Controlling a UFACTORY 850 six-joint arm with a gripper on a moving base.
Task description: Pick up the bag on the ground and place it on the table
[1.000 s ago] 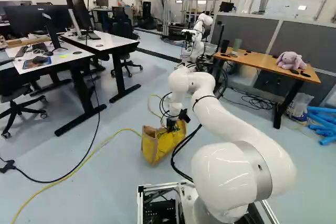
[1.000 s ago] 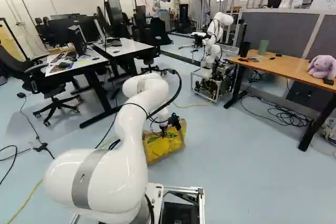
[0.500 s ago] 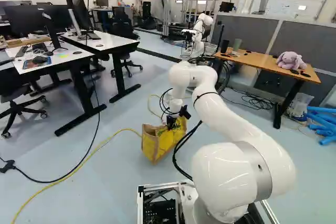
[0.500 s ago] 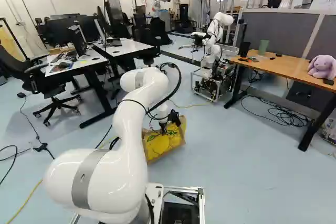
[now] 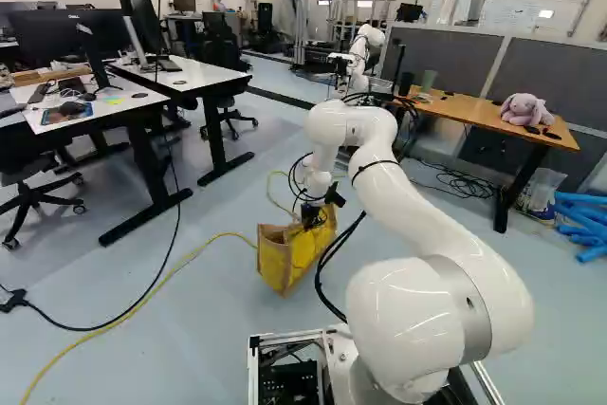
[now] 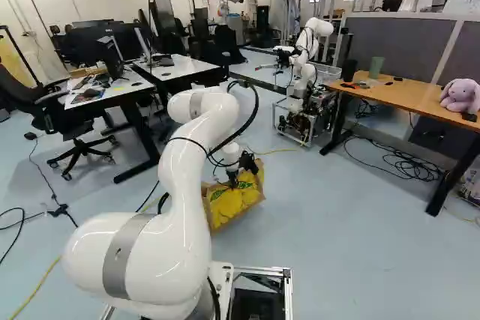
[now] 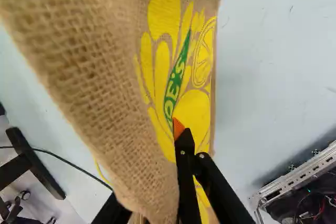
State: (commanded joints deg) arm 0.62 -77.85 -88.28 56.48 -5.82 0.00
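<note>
Right now we have our gripper [image 5: 311, 219] down at the top of the bag [image 5: 290, 258], its fingers drawn nearly together with a fold of the bag's brown cloth pinched between them. In the wrist view one orange pad [image 7: 178, 128] of the gripper lies against the face printed in yellow and green, while the other fingertip is hidden behind the coarse weave, so we cannot see how it meets the cloth. The bag stands on the floor [image 5: 218, 329], ahead of our base, its upper edge uneven and slumped.

Our arm [image 5: 432, 230] bends forward and down to it, with black hoses looped beside the wrist. A yellow cable [image 5: 57, 360] runs over the floor towards the bag, and a black cable [image 5: 174, 244] lies nearer the white desks [image 5: 180, 78] at the left of the left base view.

Over at the right of both base views we see the wooden worktop [image 5: 474, 113], holding a purple plush toy [image 5: 524, 109] and a green cup [image 6: 376, 67]. Another robot [image 6: 304, 84] rises from a wheeled frame near that worktop's left end in the right base view, and blue tubes [image 5: 583, 220] lie on the floor at the right of the left base view.
</note>
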